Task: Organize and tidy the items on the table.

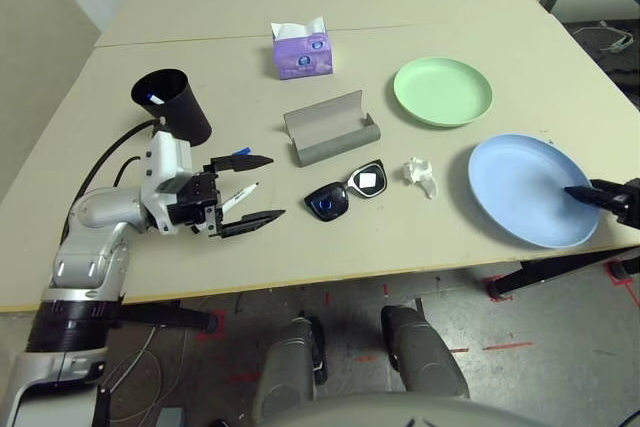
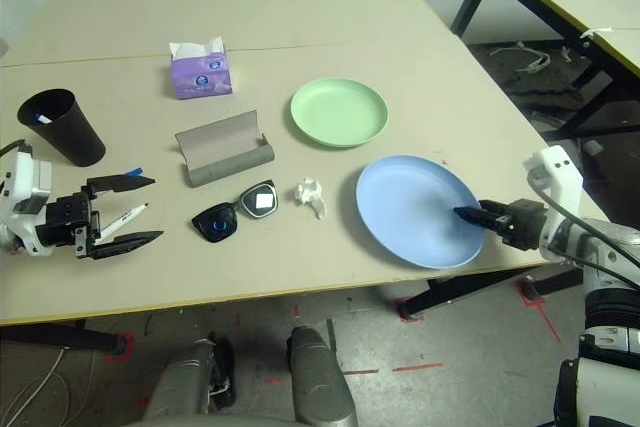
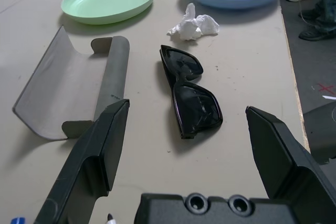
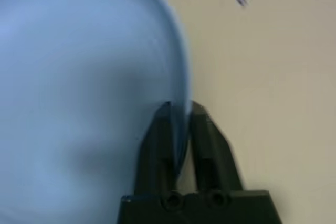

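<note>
Cup [image 1: 172, 102], black and upright, stands at the table's [image 1: 500, 7] left side with a white pen's blue cap showing inside it. Open and empty, the grey glasses case [image 1: 330, 128] sits mid-table, with the black sunglasses [image 1: 345, 192] just in front and a crumpled tissue [image 1: 420, 174] beside them. Both plates, green [image 1: 442, 91] and blue [image 1: 530, 189], are empty. The purple tissue box [image 1: 300, 49] carries a label too small to read. A second pen [image 1: 240, 196] lies on the table below the wide-open fingers of the left gripper [image 1: 255, 188]. The right gripper [image 4: 177, 129] pinches the blue plate's rim.
</note>
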Robot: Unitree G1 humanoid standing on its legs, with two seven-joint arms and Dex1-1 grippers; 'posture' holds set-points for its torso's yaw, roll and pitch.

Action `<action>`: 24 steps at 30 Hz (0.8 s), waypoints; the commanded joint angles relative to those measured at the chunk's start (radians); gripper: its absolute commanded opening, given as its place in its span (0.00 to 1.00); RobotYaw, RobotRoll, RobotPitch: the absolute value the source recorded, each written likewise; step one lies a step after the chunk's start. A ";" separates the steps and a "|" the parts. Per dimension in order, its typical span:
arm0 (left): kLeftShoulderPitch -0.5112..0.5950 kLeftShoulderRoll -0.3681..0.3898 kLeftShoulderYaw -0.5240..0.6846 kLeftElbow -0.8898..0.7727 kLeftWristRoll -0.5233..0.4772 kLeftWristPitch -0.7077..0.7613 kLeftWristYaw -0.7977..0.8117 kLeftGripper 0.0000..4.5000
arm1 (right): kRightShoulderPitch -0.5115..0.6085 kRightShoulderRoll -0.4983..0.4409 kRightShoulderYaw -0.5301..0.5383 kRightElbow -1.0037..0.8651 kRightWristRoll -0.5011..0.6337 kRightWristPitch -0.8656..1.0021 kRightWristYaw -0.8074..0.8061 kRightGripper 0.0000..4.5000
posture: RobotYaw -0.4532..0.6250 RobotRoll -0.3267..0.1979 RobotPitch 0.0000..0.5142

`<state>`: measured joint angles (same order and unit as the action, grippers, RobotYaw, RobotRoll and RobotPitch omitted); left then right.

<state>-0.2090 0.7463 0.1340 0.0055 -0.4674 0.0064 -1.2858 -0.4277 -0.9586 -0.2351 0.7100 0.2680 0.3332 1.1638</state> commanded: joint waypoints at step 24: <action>0.011 0.010 -0.024 0.062 0.051 -0.055 0.013 1.00 | -0.229 0.094 -0.051 -0.300 0.135 0.386 -0.271 0.00 | 0.29 0.62 0.43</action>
<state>-0.2072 0.7458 0.1047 0.0573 -0.4256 -0.0393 -1.2694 -0.6452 -0.8733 -0.2614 0.3855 0.3992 0.7116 0.9319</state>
